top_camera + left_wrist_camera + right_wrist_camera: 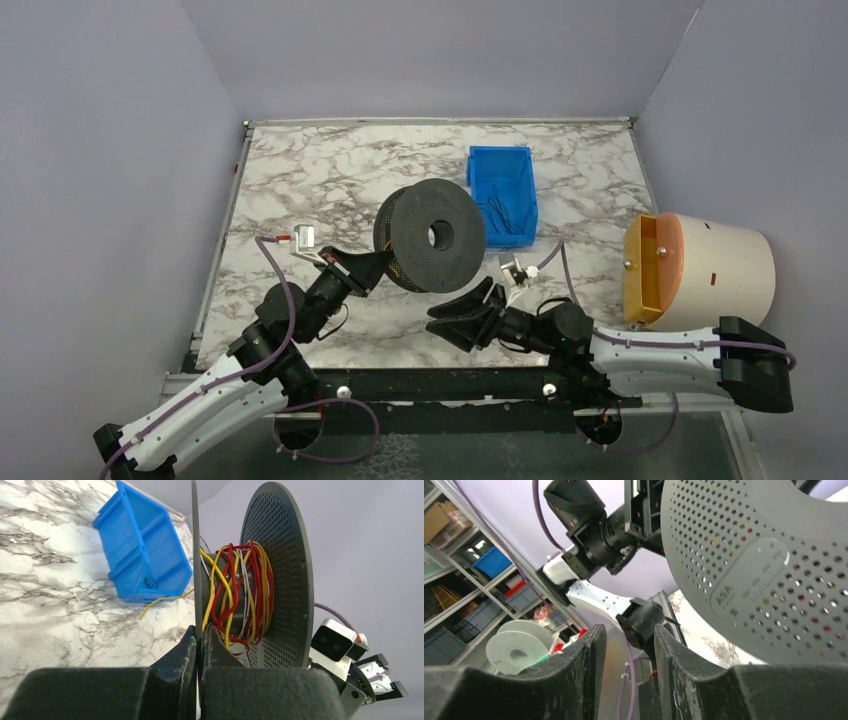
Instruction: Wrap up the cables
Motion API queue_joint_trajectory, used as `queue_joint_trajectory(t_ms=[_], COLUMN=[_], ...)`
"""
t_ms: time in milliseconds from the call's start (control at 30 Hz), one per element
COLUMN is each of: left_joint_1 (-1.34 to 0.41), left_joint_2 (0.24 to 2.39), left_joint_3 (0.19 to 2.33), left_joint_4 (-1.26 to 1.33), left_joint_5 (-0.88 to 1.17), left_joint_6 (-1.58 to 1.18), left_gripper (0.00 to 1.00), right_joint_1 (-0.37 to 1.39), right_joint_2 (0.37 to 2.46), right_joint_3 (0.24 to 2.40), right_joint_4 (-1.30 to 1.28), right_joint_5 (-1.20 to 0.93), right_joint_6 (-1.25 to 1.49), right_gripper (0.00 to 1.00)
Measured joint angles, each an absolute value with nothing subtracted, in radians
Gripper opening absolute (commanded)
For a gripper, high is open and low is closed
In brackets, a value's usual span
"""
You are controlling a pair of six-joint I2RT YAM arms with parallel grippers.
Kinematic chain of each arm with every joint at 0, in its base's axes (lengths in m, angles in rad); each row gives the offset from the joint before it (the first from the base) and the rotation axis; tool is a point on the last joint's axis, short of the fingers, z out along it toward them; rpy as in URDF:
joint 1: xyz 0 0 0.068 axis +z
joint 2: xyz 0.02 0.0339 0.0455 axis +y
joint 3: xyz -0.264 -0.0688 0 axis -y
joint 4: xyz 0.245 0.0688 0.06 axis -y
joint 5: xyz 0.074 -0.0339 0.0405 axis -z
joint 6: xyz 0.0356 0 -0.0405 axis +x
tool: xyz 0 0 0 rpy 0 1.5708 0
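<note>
While pinching a flange of the black perforated plastic spool at table centre with left gripper clamped shut, hold steady; with right gripper, narrowly parted, empty, draw loose yellow cable tail near blue plastic bin taut, wind snugly.

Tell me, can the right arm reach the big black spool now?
Probably yes. The right pincer is open, just in front of the spool and its flat face, with nothing between them. The left pincer only grips one rim.
</note>
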State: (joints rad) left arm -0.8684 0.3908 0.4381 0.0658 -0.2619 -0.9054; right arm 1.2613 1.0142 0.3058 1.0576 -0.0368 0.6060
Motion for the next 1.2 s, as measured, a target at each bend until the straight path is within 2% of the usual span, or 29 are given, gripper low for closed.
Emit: queue_joint_trajectory(t_ms=[300, 467, 600, 767, 933, 1200], left_joint_1=[-0.868, -0.868, -0.868, -0.868, -0.868, -0.868], left_joint_2=[0.406, 0.408, 0.418, 0.444, 0.494, 0.540], left_joint_3=[0.482, 0.534, 0.582, 0.641, 0.711, 0.809], left_joint_4=[0.012, -0.035, -0.066, -0.108, -0.167, -0.233], left_joint_5=[-0.272, -0.307, -0.349, -0.406, -0.469, -0.561], left_joint_6=[-0.851, -0.791, -0.726, -0.640, -0.505, -0.258], left_gripper=[0.00, 0.00, 0.00, 0.00, 0.00, 0.00], right_joint_1=[1.261, 1.261, 1.261, 1.261, 1.257, 1.255], right_joint_2=[0.695, 0.519, 0.457, 0.479, 0.615, 0.781], right_joint_3=[0.251, 0.271, 0.329, 0.431, 0.550, 0.641], right_joint_4=[0.717, 0.468, 0.286, 0.105, -0.058, -0.225], right_joint_5=[0.006, 0.101, 0.208, 0.371, 0.521, 0.644], right_joint_6=[0.585, 0.543, 0.494, 0.414, 0.336, 0.277], right_gripper=[0.46, 0.48, 0.52, 0.58, 0.60, 0.64])
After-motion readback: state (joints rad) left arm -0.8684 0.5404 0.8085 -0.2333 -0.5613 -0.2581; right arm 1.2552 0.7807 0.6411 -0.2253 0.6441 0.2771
